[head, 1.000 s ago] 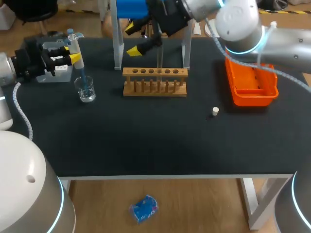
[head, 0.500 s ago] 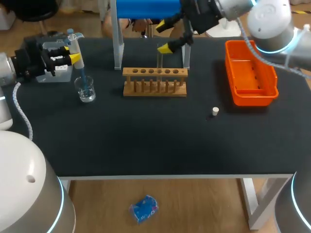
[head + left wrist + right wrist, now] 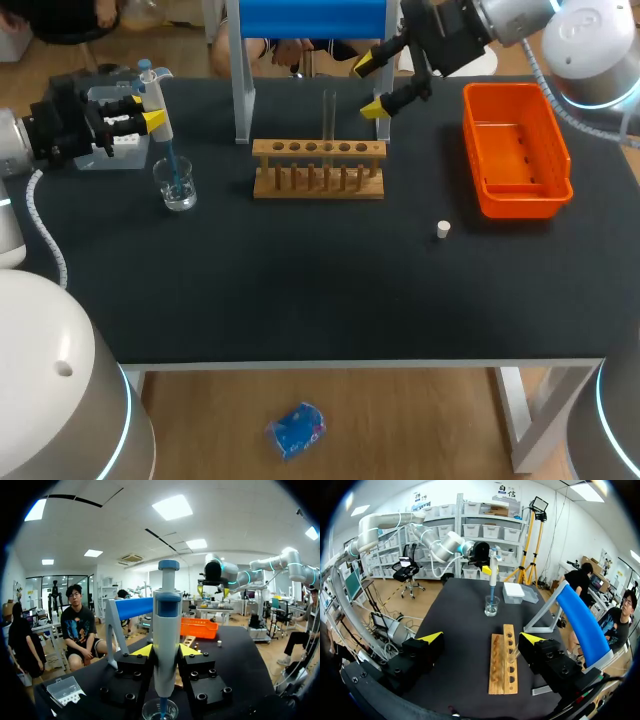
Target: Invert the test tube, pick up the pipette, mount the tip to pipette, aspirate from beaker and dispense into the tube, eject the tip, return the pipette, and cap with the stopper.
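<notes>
My left gripper (image 3: 148,110) is shut on the upright pipette (image 3: 158,105) at the table's far left. The pipette's blue tip dips into the small glass beaker (image 3: 177,186). In the left wrist view the pipette (image 3: 166,645) stands between the yellow fingertips, over the beaker (image 3: 160,711). A clear test tube (image 3: 328,112) stands upright in the wooden rack (image 3: 318,168). My right gripper (image 3: 370,87) hangs open and empty just right of the tube, behind the rack. The white stopper (image 3: 443,229) lies on the mat, right of the rack (image 3: 503,665).
An orange bin (image 3: 515,150) sits at the back right. The blue pipette stand (image 3: 310,18) rises on grey legs behind the rack. A clear tip box (image 3: 110,150) lies beside my left gripper. The table's front half is open black mat (image 3: 300,290).
My right arm has swung to the right, from left of the test tube to right of it, open all the while. The tube stays in the rack. The left arm has not moved.
</notes>
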